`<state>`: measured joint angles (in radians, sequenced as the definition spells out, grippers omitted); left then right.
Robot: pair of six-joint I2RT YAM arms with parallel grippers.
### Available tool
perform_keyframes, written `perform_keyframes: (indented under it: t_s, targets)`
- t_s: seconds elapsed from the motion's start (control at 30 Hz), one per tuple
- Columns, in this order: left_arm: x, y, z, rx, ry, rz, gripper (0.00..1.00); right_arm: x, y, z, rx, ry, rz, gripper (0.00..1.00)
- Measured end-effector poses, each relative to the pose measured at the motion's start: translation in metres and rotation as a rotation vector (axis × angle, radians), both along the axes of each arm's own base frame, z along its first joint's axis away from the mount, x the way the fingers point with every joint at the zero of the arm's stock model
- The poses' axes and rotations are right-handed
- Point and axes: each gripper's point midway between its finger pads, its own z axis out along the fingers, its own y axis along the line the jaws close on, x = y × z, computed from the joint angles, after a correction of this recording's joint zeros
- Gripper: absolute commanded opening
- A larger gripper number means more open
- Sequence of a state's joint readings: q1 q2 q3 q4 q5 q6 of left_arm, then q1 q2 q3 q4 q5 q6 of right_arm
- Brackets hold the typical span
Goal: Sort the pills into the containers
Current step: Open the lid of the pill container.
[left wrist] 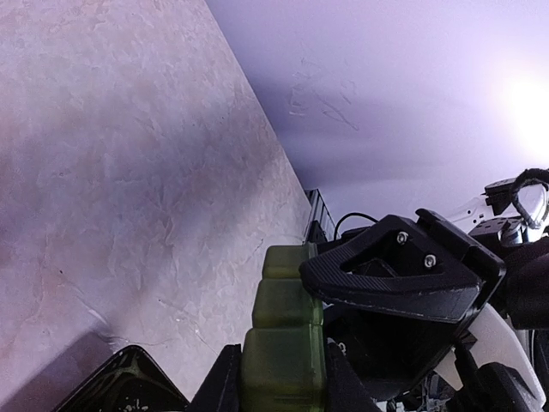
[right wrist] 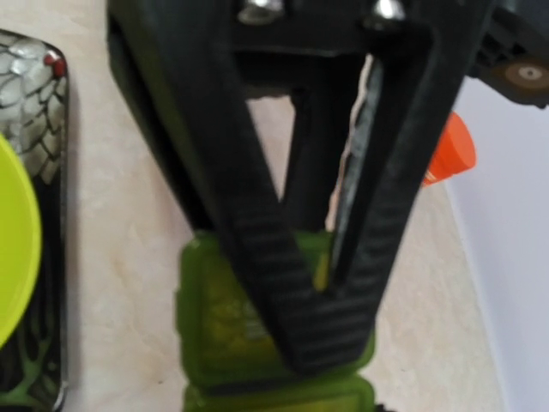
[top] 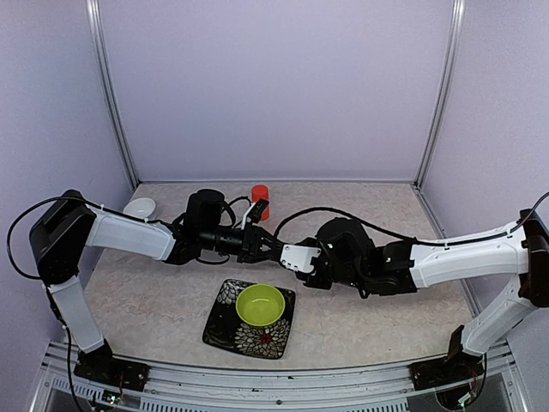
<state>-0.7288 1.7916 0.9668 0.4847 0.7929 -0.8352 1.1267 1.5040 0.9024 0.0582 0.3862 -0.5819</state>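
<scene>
The containers are a dark green pillbox of three lidded compartments, held in the air over the table. My left gripper is shut on its near compartment, one finger on each side. In the top view this gripper meets my right gripper at mid-table, and the pillbox is hidden between them. In the right wrist view the pillbox lies under my right gripper, whose fingers come together in a V on the end compartment, with a thin green sliver pinched between them. No pills show in any view.
An orange bottle stands at the back of the table behind the grippers, seen also as the orange bottle. A lime-green bowl sits on a black patterned plate near the front. A white round object lies at the back left.
</scene>
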Motion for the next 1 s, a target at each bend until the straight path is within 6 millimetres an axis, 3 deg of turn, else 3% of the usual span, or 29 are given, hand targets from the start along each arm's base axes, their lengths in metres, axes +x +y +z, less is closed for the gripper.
perform_keyframes:
  t_s: [0.27,0.47,0.63,0.8,1.0]
  targets:
    - [0.0,0.0,0.004,-0.011,0.009,0.0,0.22,-0.001,0.0,0.008,0.063,0.144,0.029,0.5]
    - [0.013,0.004,0.001,0.004,-0.01,0.061,0.22,-0.008,0.011,0.027,0.188,0.272,0.106,0.54]
    - [0.02,0.007,0.0,0.012,-0.02,0.09,0.22,-0.009,0.007,0.034,0.227,0.323,0.122,0.66]
    - [0.022,0.008,0.0,0.011,-0.012,0.103,0.2,-0.006,0.003,0.032,0.19,0.273,0.11,0.77]
    - [0.022,0.008,0.0,0.001,0.014,0.115,0.19,-0.004,0.003,0.017,0.09,0.16,0.079,0.78]
